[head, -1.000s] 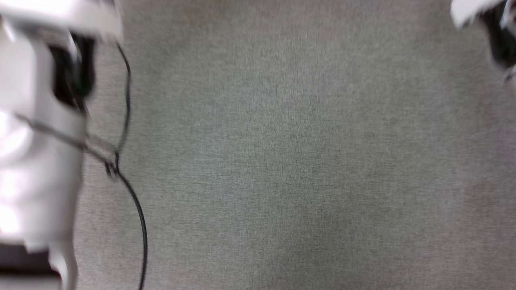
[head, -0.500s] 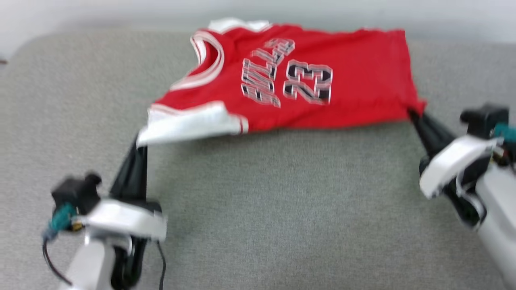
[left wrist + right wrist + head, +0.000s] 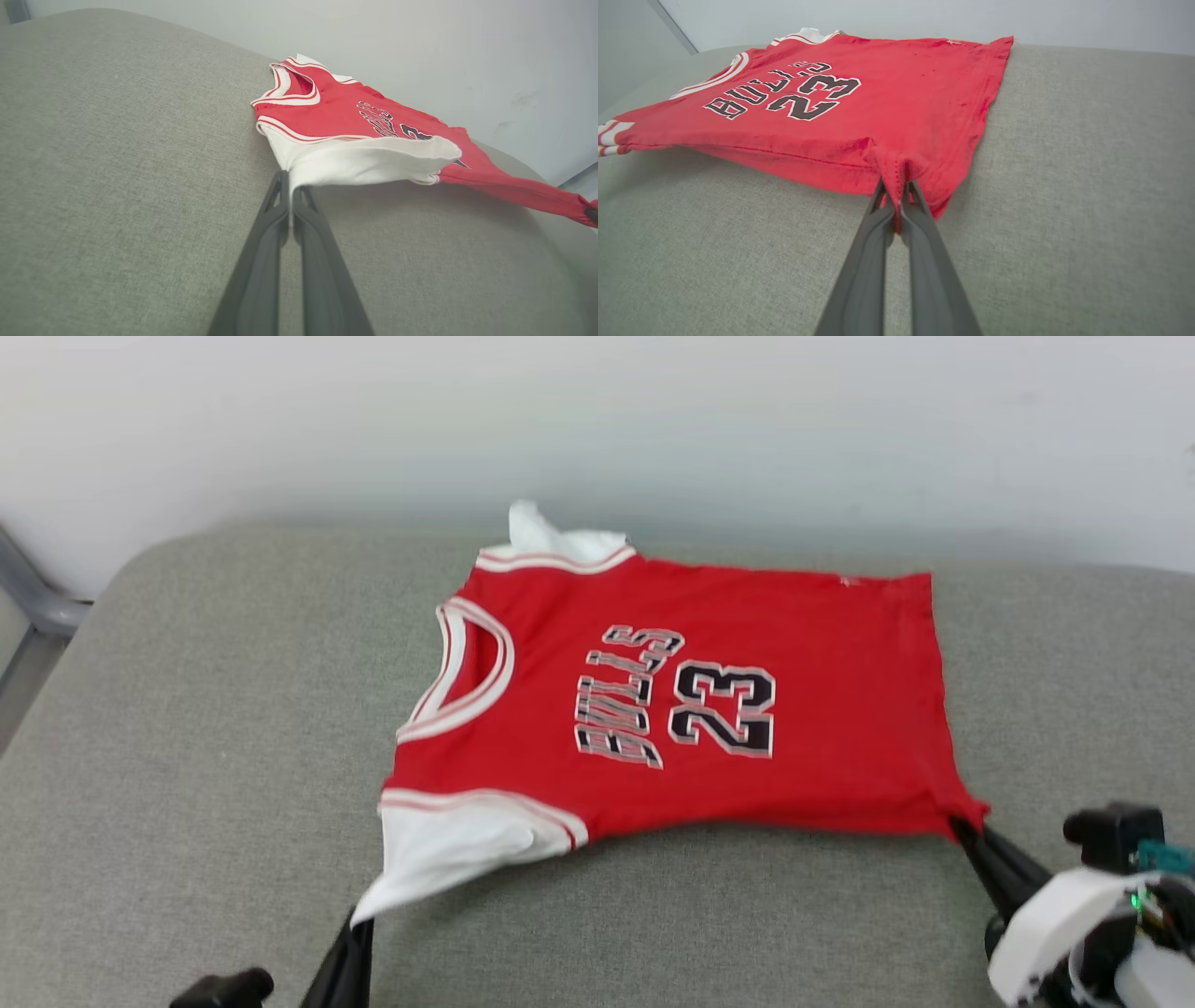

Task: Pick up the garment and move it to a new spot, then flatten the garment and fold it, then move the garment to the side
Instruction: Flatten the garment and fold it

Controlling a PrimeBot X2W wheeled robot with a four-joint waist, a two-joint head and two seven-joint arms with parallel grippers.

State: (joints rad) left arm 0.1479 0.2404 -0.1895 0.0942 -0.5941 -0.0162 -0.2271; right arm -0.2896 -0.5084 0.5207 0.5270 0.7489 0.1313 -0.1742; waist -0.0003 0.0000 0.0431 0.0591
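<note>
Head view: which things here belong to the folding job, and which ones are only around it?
Belong to the job: red jersey; left claw, shut on its white sleeve; right claw, shut on its hem corner.
Only around: grey padded surface; white wall; grey bar at far left.

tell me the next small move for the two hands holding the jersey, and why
Probably lower both together, keeping the cloth taut. The left hand pinches the white sleeve, the right hand the red hem corner, and the near edge of the jersey hangs above the grey cushion while the far edge lies on it.
</note>
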